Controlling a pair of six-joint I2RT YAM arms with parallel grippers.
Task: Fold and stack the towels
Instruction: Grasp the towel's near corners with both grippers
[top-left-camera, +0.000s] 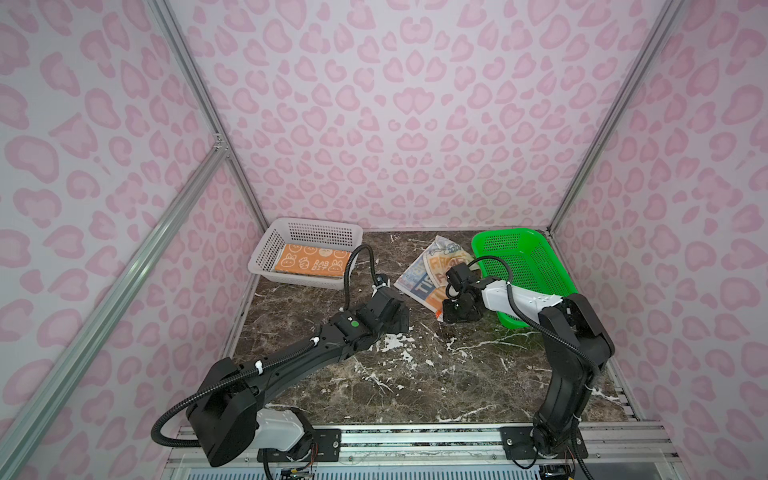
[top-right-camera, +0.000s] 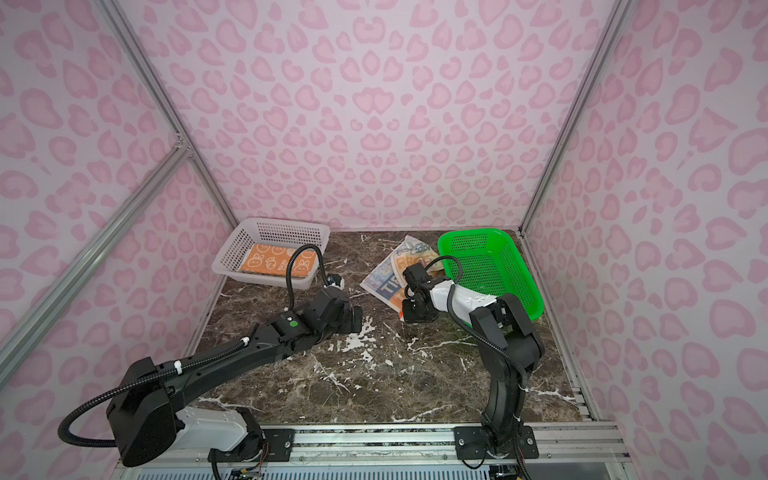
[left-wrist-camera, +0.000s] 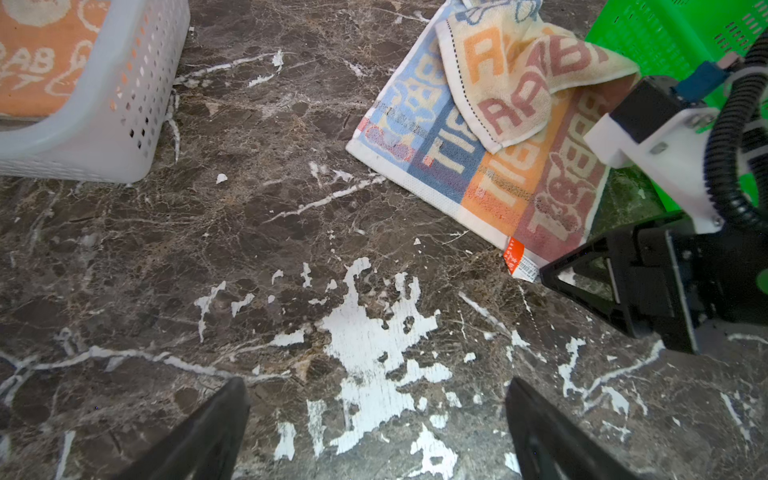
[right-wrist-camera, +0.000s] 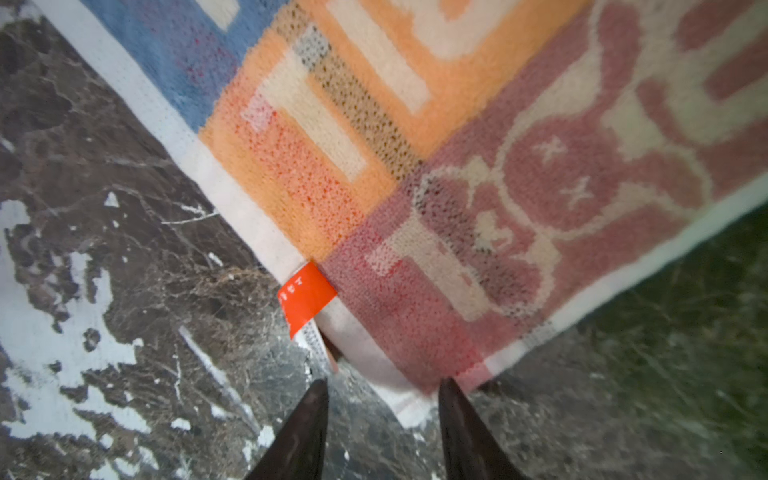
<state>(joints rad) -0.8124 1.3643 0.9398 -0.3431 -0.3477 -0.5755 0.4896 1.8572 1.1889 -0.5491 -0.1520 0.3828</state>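
A multi-coloured block-letter towel (top-left-camera: 419, 278) (right-wrist-camera: 415, 166) lies partly spread on the dark marble table (top-left-camera: 415, 374). Its far part is folded over, showing the cream reverse side. An orange bunny towel (top-left-camera: 309, 264) (left-wrist-camera: 37, 62) lies folded in the white basket (top-left-camera: 270, 245). My right gripper (right-wrist-camera: 384, 382) is down at the block-letter towel's near corner, beside its orange tag (right-wrist-camera: 305, 297). Its jaws stand narrowly apart, with the corner's white hem between the tips. My left gripper (left-wrist-camera: 378, 386) hovers wide open over bare table, left of that towel, holding nothing.
A green basket (top-left-camera: 536, 266) (left-wrist-camera: 665, 33) stands at the back right, right behind my right arm. The white basket sits at the back left against the wall. Pink-patterned walls enclose the table on three sides.
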